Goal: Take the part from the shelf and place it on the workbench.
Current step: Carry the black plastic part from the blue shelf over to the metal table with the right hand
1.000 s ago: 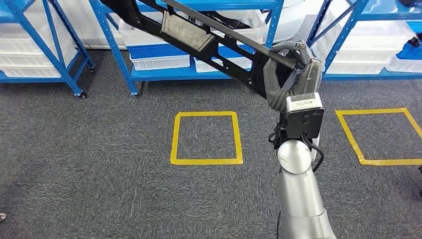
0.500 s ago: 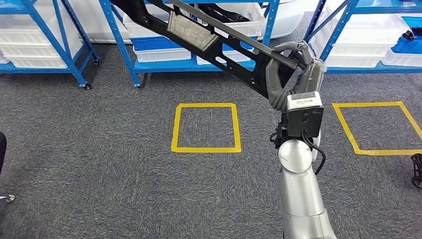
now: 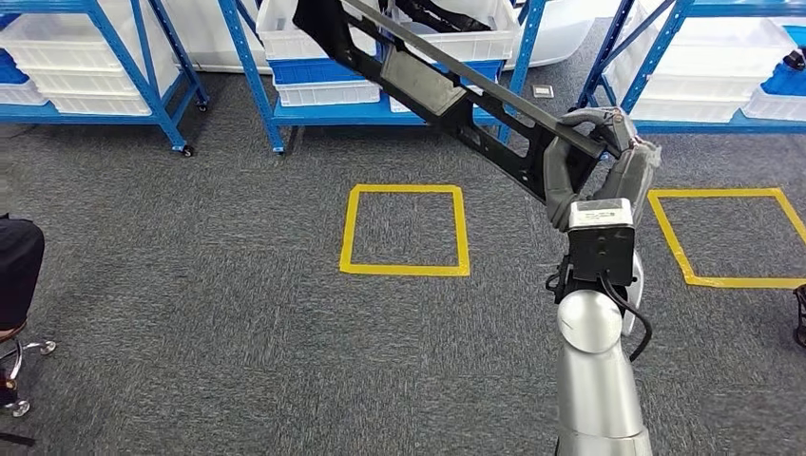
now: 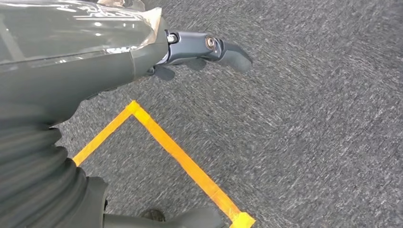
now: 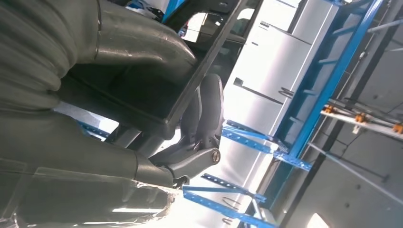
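Since 0.5 s ago: whole head view has shifted, so the camera turned; shelving and floor squares sit further right. Right hand (image 3: 601,157) stays clamped on the near end of the part (image 3: 447,95), a long black frame, thumb under and fingers (image 5: 209,114) curled over its edge. Part slants from the hand toward 10 o'clock, held clear of the carpet, in front of the blue shelf (image 3: 380,109). Right forearm upright. White label on the wrist: unreadable. Left hand (image 4: 204,50) hangs over carpet and yellow tape (image 4: 185,161), fingers loosely extended, holding nothing.
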Motion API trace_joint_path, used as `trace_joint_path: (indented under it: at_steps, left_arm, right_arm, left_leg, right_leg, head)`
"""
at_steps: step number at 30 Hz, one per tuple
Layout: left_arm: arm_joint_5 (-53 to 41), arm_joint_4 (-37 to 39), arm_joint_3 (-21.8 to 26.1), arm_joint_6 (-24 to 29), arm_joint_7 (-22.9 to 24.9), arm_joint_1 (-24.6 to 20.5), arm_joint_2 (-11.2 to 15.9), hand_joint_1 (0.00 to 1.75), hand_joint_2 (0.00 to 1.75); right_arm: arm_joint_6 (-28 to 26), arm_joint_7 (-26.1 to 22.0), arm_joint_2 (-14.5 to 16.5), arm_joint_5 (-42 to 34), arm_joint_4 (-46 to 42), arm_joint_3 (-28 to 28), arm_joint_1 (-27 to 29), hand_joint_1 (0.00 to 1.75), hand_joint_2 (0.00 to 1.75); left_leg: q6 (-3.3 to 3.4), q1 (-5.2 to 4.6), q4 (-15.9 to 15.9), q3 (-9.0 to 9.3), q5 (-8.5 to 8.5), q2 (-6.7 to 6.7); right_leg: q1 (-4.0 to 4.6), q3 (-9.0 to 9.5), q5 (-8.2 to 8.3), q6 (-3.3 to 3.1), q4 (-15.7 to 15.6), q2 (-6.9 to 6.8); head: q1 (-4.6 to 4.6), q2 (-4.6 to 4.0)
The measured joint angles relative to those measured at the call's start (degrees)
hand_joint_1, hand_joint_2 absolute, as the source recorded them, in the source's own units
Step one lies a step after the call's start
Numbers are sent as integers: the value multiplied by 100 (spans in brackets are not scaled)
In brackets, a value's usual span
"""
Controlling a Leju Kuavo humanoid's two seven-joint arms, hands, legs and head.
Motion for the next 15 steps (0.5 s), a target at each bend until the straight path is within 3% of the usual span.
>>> trace_joint_path:
  at_steps: [2,4,7,8,9,10,13,15]
  left_arm:
    - [1,15,-1,6,-84,3,35,0,175]
    - [1,28,-1,11,-132,5,65,0,175]
    - [-13,49,-3,34,-128,5,91,0,175]
    - [-22,57,-3,51,-113,6,96,0,175]
    - [-30,67,-3,67,-95,8,97,0,175]
    - [-34,76,-3,78,-82,9,97,0,175]
    - [-34,96,-5,84,-71,4,93,0,175]
    - [-34,103,-8,84,-71,1,90,0,175]
  right_arm:
    - [5,10,-13,11,-48,-34,37,175,175]
    - [16,15,-15,20,-87,-52,53,175,175]
    - [20,19,-21,22,-109,-71,71,175,175]
    - [21,20,-25,22,-110,-78,82,175,175]
    - [22,23,-29,22,-110,-85,96,175,175]
    - [26,27,-33,23,-110,-92,108,175,175]
    - [34,34,-45,22,-115,-114,114,175,175]
    - [34,35,-50,19,-121,-129,113,175,175]
  left_leg:
    - [-81,29,12,-49,38,-50]
    - [-137,53,266,-179,-164,-11]
    - [-204,68,1389,-637,-795,83]
    - [-215,68,1656,-725,-881,94]
    - [-215,68,1710,-704,-855,102]
    - [-204,67,1530,-559,-735,117]
    - [-105,32,374,192,-355,345]
    - [-27,-21,66,350,-336,432]
  right_leg:
    - [7,-39,23,-99,-24,-68]
    - [-3,-70,82,-210,-41,-141]
    - [24,-149,143,-303,-39,-265]
    - [37,-171,156,-316,-36,-309]
    - [47,-184,165,-322,-34,-353]
    - [54,-187,169,-322,-33,-396]
    - [91,-174,176,-303,-31,-509]
    - [118,-178,190,-265,-33,-583]
  head:
    - [-2,0]
    - [-41,0]
    - [-83,0]
    - [-82,0]
    - [-82,0]
    - [-82,0]
    - [-76,0]
    - [-63,0]
